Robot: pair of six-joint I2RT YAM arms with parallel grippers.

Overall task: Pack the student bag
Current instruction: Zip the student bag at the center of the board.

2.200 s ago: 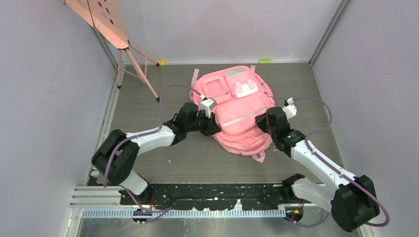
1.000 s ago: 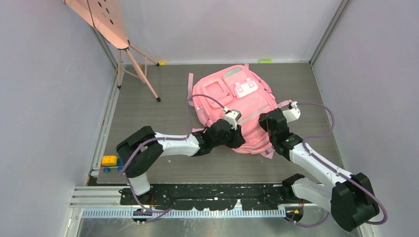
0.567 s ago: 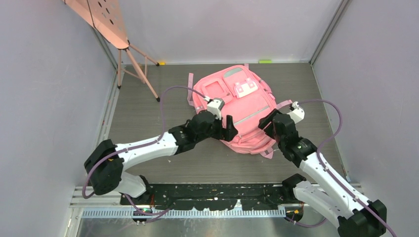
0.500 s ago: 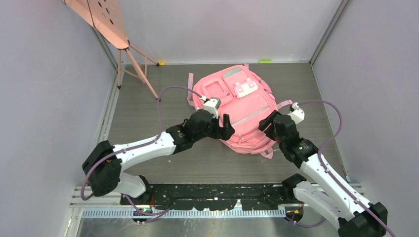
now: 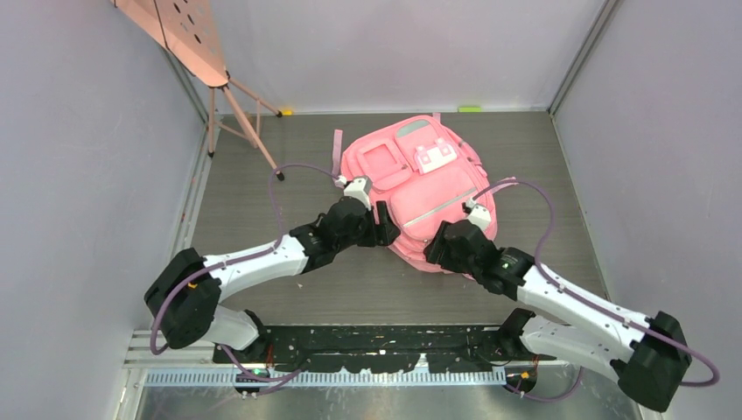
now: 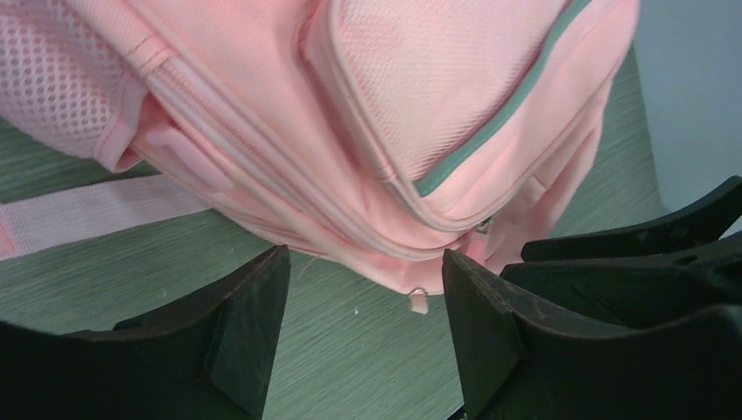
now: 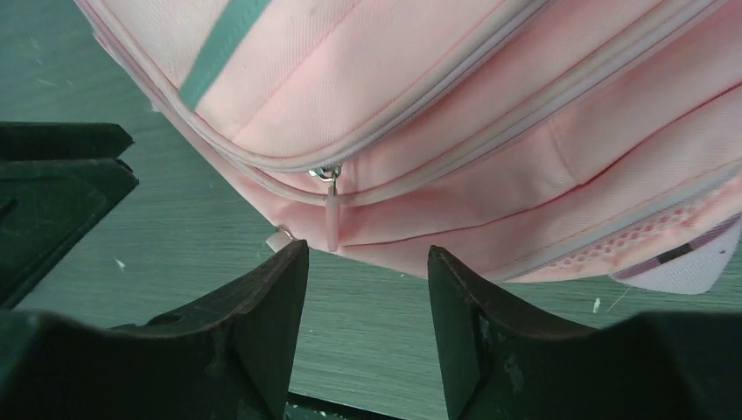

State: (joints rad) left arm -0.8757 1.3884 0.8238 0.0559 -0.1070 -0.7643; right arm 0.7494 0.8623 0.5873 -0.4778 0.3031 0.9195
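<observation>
The student bag [image 5: 420,179], a soft pink backpack, lies flat, front side up, on the dark table. My left gripper [image 5: 385,224] stands open at its near left edge, with nothing between its fingers. My right gripper [image 5: 435,248] is open too, at the bag's near edge, close to the left one. In the left wrist view the bag [image 6: 367,114] fills the top, and a small zipper pull [image 6: 418,300] hangs just beyond my left gripper [image 6: 363,262]. The right wrist view shows the bag [image 7: 455,114] with a zipper pull [image 7: 332,219] ahead of my empty right gripper [image 7: 367,254].
A pink tripod stand [image 5: 236,105] leans at the back left. A loose pink strap [image 5: 337,150] trails from the bag's left side. Grey walls close in the table on three sides. Green tape [image 5: 470,108] marks the back edge.
Both grippers have opened and let go of the bag's near edge. The left arm drew back to the left; the right arm swung left along the bag's near edge.
</observation>
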